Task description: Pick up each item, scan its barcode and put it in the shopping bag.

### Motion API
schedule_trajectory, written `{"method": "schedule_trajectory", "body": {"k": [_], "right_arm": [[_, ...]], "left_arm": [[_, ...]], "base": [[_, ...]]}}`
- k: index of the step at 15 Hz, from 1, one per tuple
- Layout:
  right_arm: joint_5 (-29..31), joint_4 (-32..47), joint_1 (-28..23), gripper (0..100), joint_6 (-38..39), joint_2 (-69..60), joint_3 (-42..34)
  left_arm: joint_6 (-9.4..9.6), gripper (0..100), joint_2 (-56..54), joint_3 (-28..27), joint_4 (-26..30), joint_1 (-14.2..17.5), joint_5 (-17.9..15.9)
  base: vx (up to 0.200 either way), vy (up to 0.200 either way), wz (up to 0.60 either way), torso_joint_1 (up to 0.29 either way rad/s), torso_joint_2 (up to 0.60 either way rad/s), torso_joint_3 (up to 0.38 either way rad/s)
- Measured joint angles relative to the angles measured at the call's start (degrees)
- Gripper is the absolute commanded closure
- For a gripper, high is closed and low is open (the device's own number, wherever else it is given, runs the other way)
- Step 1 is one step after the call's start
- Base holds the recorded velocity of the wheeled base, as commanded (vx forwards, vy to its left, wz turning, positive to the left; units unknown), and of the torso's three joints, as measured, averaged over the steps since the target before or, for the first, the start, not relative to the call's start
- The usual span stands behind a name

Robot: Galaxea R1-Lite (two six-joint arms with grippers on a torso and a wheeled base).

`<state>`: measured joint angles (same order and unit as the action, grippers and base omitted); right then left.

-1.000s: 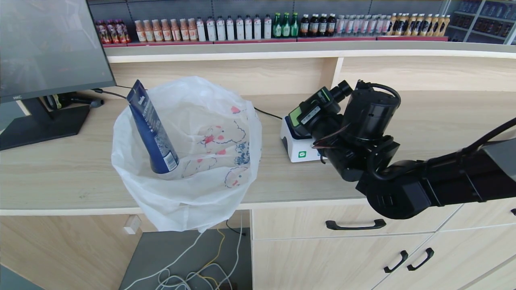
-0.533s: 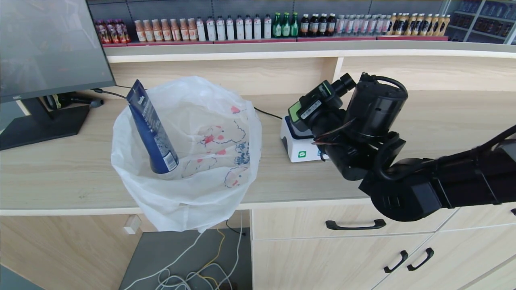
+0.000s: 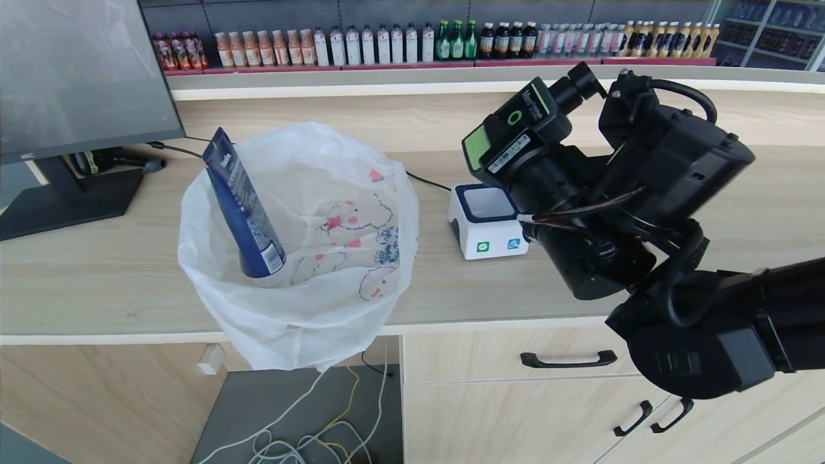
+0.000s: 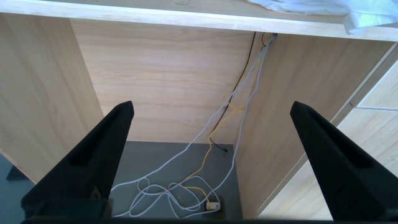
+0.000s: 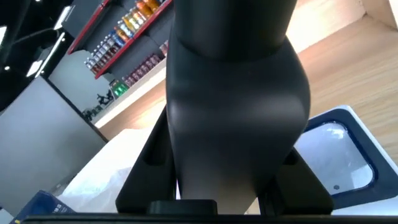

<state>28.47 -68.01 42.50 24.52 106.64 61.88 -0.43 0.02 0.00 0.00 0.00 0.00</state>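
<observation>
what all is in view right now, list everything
shopping bag: one, translucent white with a cartoon print, on the counter's front edge
blue tube: one, standing tilted inside the bag
scanner: one, white box, on the counter beside the bag
black bottle: one, green label, held above the scanner
counter: one, light wood
monitor: one, dark, far left of the counter
shelf bottles: many, mixed colours, in a row behind
drawer handles: three, black, below the counter
cables: several, white and yellow, on the floor
right gripper: black, closed on the bottle
left gripper: black, at counter level, fingers wide apart
</observation>
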Motion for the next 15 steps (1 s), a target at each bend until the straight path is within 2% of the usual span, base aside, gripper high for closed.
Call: {"method": "schedule_trajectory", "body": {"k": [2,5,7,10,11,15], "right_arm": [[-1.78,-5.10,0.88,100,-3.44,-0.72,-3.43],[-6.08,-19.08,3.47,100,-10.69,-0.85,-12.87],[-13.17,-20.00,5.02,100,-17.90,-1.02,-14.99],[-27.65,-21.63,5.38,100,-24.95,-1.22,-15.58],[-29.85,-21.91,5.10,100,-26.78,-1.16,-15.85],[-30.05,-21.93,3.45,100,-27.20,-1.35,-16.48]], "left_arm": [[0.00,0,0.00,0.00,0.00,0.00,0.00],[0.00,0,0.00,0.00,0.00,0.00,0.00],[0.00,0,0.00,0.00,0.00,0.00,0.00],[0.00,0,0.00,0.00,0.02,0.00,0.00],[0.00,0,0.00,0.00,0.00,0.00,0.00],[0.02,0,0.00,0.00,0.00,-0.05,0.00]], "base": [[0.000,0.000,0.00,0.000,0.00,0.000],[0.000,0.000,0.00,0.000,0.00,0.000],[0.000,0.000,0.00,0.000,0.00,0.000],[0.000,0.000,0.00,0.000,0.00,0.000],[0.000,0.000,0.00,0.000,0.00,0.000],[0.000,0.000,0.00,0.000,0.00,0.000]]}}
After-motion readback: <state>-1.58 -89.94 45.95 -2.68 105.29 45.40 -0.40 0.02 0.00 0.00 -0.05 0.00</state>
